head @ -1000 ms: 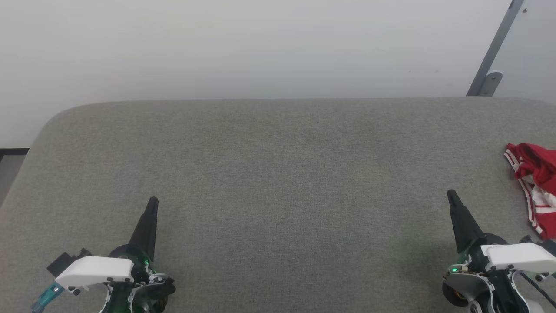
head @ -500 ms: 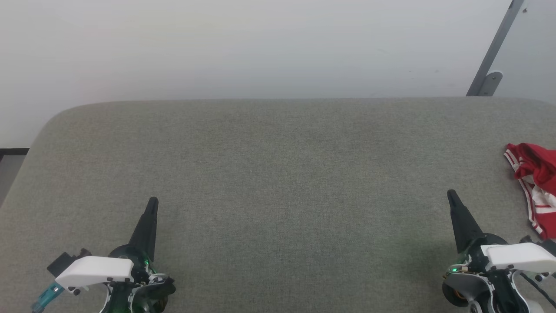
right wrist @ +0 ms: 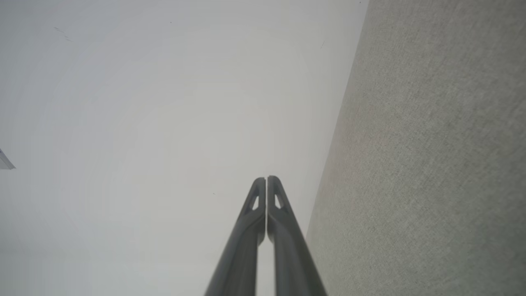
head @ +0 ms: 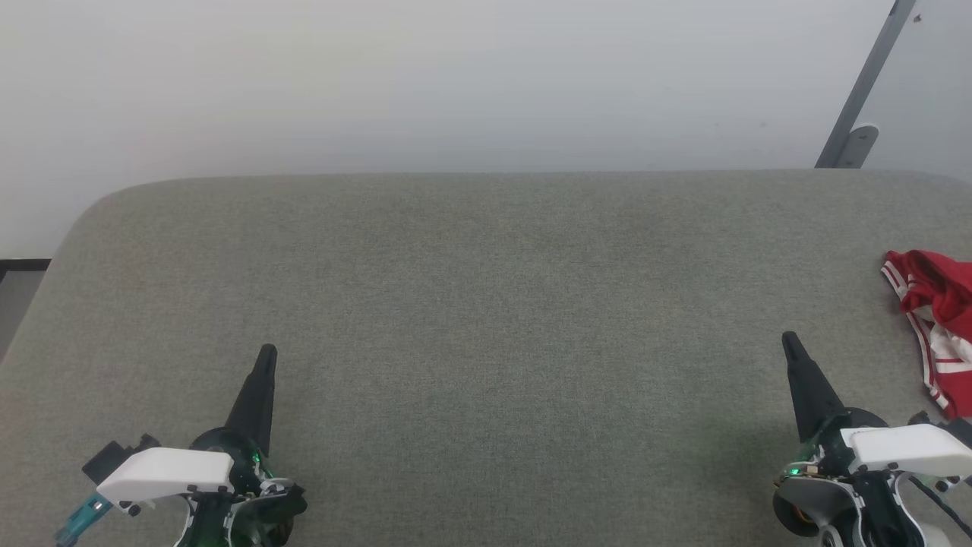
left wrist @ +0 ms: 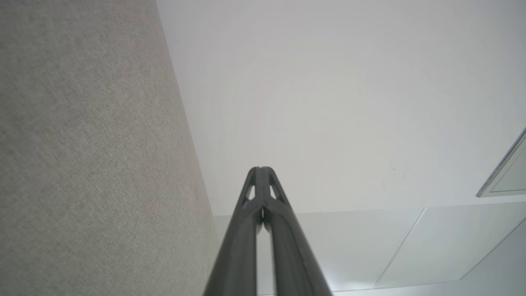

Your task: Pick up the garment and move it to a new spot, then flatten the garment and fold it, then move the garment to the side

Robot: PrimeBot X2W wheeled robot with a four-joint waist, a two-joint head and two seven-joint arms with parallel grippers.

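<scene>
The left claw is pressed together. Its two dark fingers make one spike that points away across the table and leans a little to the right. Behind it a white housing sits low at the near edge. The right claw mirrors it on the other side, with its fingers together, nothing between them, and the spike leaning a little to the left. The two claws are well apart and held well above the grey cloth. They do not touch it.

The shirt lies crumpled at the table's right edge, red with white striped trim, and is partly cut off by the picture's border. It is near the right claw, further right and a little beyond its tip, not touching it.

Nothing has shifted since a second ago. Both claws stand in the same spots, just as closed, and the shirt's folds look the same.

The head view gives the layout: table, shirt, a pale wall and a slanted grey bar at the top right. The left wrist view brings the left claw up close, its tips meeting, with small cut-outs just behind them. The cloth lies along one side and bare wall along the other. The right wrist view shows the same for the right claw, a thin seam running between its closed fingers and the cloth beside it.
</scene>
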